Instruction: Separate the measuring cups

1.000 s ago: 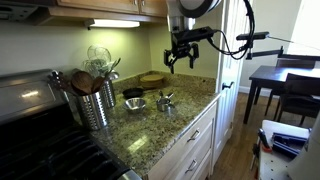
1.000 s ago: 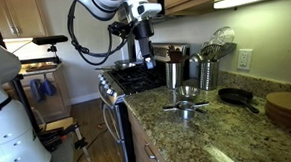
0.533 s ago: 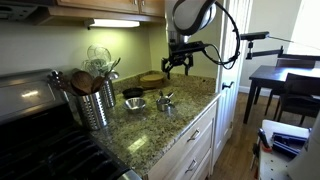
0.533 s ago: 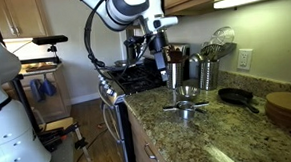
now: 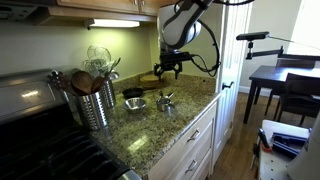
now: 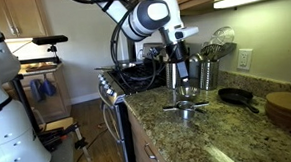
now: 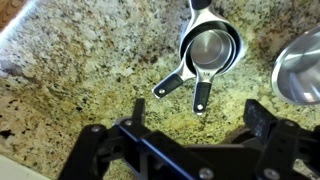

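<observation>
- The measuring cups (image 7: 207,52) sit nested in one stack on the speckled granite counter (image 7: 70,60). In my wrist view their flat handles fan out: one to the lower left, one straight down toward the gripper, one up to the top edge. None has been pulled apart yet.
- A larger steel bowl (image 7: 300,68) stands just beside the stack, with a narrow strip of counter between them.
- My gripper (image 7: 197,107) hangs above the counter, clear of the cups. The tip of the nearest handle lies roughly under the gap between the jaws.
- The two dark fingers (image 7: 137,118) are spread wide with nothing between them.
- In both exterior views the gripper (image 5: 167,72) (image 6: 182,75) points down over the counter, higher than the cups (image 5: 165,101) (image 6: 185,107) and not touching them.
- In an exterior view the cups lie near the counter's front edge, with the bowl (image 5: 135,103) beside them.
- A black pan (image 5: 133,93) rests farther back on the counter, and a round wooden board (image 5: 152,78) lies behind it, near the wall.
- A tall ribbed steel canister (image 5: 97,106) with wooden spoons (image 5: 82,82) stands well apart from the cups, toward the stove (image 5: 40,130).
- In an exterior view the arm reaches in from the stove's (image 6: 135,79) side, and the gripper shows in front of the canister (image 6: 174,73).
</observation>
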`<action>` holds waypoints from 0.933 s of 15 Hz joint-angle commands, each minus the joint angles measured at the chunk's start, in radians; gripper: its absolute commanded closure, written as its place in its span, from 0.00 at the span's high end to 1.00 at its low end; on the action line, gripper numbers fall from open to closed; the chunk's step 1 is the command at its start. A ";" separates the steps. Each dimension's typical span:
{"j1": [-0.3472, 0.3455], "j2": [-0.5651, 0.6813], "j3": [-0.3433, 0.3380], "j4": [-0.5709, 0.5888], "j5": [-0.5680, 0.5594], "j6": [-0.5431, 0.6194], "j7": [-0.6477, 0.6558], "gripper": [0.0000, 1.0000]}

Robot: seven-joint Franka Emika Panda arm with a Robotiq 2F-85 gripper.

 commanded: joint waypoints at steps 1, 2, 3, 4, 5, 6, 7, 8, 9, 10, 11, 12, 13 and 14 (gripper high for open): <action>0.063 0.117 -0.062 0.113 -0.046 0.023 0.043 1.00; 0.077 0.146 -0.075 0.141 -0.050 0.021 0.042 1.00; 0.092 0.181 -0.090 0.174 -0.056 0.013 0.043 1.00; 0.104 0.215 -0.104 0.207 -0.052 0.006 0.039 1.00; 0.115 0.244 -0.117 0.234 -0.044 0.001 0.033 1.00; 0.124 0.272 -0.129 0.261 -0.036 -0.004 0.029 1.00; 0.131 0.299 -0.140 0.285 -0.028 -0.010 0.025 1.00; 0.137 0.323 -0.149 0.307 -0.021 -0.013 0.021 1.00; 0.141 0.345 -0.159 0.327 -0.013 -0.016 0.018 1.00; 0.141 0.367 -0.165 0.347 0.000 -0.020 0.014 1.00; 0.139 0.385 -0.170 0.364 0.012 -0.022 0.010 1.00; 0.136 0.402 -0.172 0.380 0.028 -0.024 0.006 1.00; 0.134 0.415 -0.174 0.393 0.041 -0.026 0.004 1.00; 0.134 0.428 -0.177 0.405 0.054 -0.028 0.004 1.00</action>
